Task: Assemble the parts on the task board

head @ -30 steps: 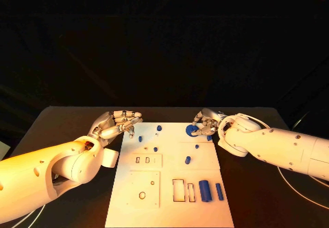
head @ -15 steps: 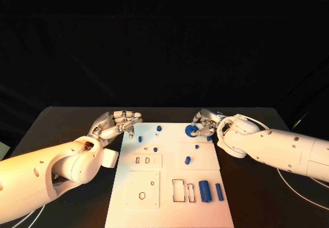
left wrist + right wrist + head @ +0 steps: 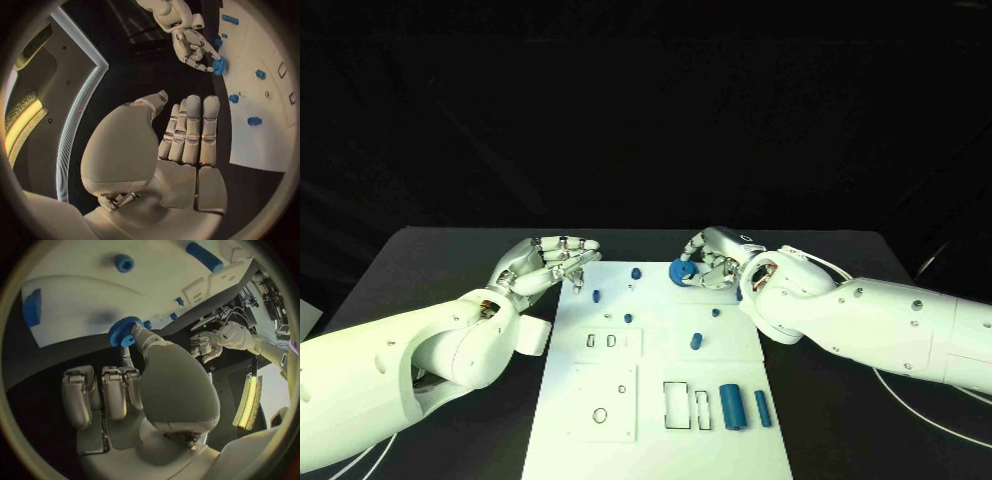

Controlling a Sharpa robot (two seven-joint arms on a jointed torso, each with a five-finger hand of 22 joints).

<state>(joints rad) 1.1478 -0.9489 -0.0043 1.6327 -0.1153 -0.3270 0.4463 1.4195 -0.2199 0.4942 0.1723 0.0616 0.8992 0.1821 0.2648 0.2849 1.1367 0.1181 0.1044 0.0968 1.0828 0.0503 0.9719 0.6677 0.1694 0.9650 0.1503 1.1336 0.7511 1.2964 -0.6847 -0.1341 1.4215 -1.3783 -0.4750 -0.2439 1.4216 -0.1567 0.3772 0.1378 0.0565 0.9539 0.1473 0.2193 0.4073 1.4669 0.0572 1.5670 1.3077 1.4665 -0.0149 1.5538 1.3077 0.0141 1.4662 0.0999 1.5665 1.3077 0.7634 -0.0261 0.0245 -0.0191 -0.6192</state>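
The white task board (image 3: 661, 380) lies lengthwise in the middle of the table. My right hand (image 3: 711, 262) hovers over the board's far end and pinches a blue gear (image 3: 684, 271) between thumb and finger; the right wrist view shows the same gear (image 3: 125, 331) at the fingertips. My left hand (image 3: 553, 262) is at the board's far left corner, fingers nearly straight, holding nothing. Small blue pegs (image 3: 635, 272) (image 3: 596, 295) (image 3: 695, 341) stand on the board's far half. Two blue cylinders (image 3: 731, 400) (image 3: 762, 407) lie at the near right.
Rectangular and oval slots (image 3: 675, 403) (image 3: 600, 413) are cut in the board's near half. Black table (image 3: 430, 270) surrounds the board on both sides. My two forearms flank the board at left and right.
My right hand has carried the blue gear a little leftward, still over the board's far end. The left hand has stayed where it was.
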